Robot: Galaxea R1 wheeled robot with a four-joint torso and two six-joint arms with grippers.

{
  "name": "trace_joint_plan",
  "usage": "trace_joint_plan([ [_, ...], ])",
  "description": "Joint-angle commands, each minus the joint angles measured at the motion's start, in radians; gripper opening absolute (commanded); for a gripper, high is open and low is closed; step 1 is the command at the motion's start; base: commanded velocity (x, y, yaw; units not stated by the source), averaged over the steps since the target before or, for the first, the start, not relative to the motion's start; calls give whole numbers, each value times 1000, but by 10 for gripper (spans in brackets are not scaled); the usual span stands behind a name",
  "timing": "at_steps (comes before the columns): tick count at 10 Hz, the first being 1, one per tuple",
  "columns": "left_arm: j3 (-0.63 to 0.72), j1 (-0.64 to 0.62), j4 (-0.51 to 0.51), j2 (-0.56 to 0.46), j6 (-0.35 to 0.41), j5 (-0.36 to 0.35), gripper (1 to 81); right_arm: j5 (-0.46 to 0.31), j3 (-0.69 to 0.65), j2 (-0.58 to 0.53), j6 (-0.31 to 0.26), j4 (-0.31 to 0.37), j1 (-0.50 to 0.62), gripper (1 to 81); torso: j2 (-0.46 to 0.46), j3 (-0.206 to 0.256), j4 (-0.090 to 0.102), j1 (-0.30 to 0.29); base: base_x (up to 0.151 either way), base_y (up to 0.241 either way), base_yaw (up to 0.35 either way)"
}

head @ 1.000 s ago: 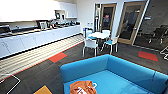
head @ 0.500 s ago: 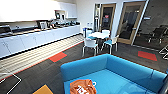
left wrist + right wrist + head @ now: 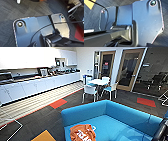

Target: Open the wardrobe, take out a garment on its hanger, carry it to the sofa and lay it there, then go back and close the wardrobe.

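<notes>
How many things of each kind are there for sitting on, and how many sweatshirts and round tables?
Blue sofa: 1
White chairs by the table, those I can make out: 3
Round table: 1
Orange sweatshirt lying on the sofa seat: 1
Total: 6

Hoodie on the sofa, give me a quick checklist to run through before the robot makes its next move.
1. Hoodie lying on sofa seat: ok.
2. Hoodie fully on the seat, not hanging over the front edge: cannot tell, the head view cuts it off.
3. Hanger with the hoodie: cannot tell.
4. Nothing held by either arm: ok.
5. Wardrobe closed: cannot tell.
6. Chairs standing apart from the sofa: ok.
</notes>
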Motion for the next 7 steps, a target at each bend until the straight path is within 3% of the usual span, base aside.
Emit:
trace_joint_plan([
  [1, 1, -54, 16, -5, 2, 33, 811, -45, 2, 6, -3, 1, 33, 811, 0, 0, 0, 2, 0, 0, 0],
  [5, -1, -44, 9, 3, 6, 48, 811, -43, 2, 6, -3, 1, 33, 811, -1, 0, 0, 2, 0, 0, 0],
  [7, -63, -42, 8, 27, 4, 69, 811, -45, 2, 6, -4, 1, 35, 811, -1, 0, 0, 2, 0, 0, 0],
])
